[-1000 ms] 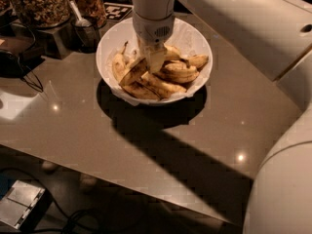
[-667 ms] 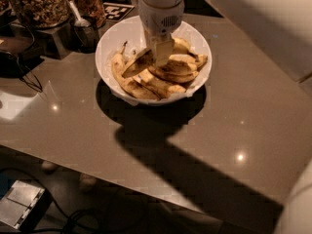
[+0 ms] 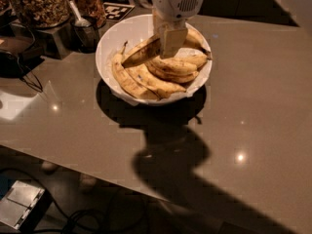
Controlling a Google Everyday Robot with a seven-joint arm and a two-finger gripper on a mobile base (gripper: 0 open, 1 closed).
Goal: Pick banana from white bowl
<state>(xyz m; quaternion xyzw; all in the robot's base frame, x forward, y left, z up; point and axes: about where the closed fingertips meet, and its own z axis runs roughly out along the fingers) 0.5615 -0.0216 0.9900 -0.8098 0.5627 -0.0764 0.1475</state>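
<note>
Jaws have risen, gripping banana [image 3: 141,52] over white bowl [image 3: 127,27].

white bowl [image 3: 105,52]: glossy and smooth, you see.
banana [image 3: 139,53]: matt yellow peel.
gripper [image 3: 170,48], over your bowl: smooth white plastic shell.
table [image 3: 253,106]: polished, glinting.

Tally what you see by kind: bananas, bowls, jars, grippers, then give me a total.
Bananas: 6 showing, one held over the bowl, the rest in it
White bowl: 1
Glass jars: 2, behind the bowl to the left
Gripper: 1, raised over the bowl, holding a banana
Total: 10
</note>
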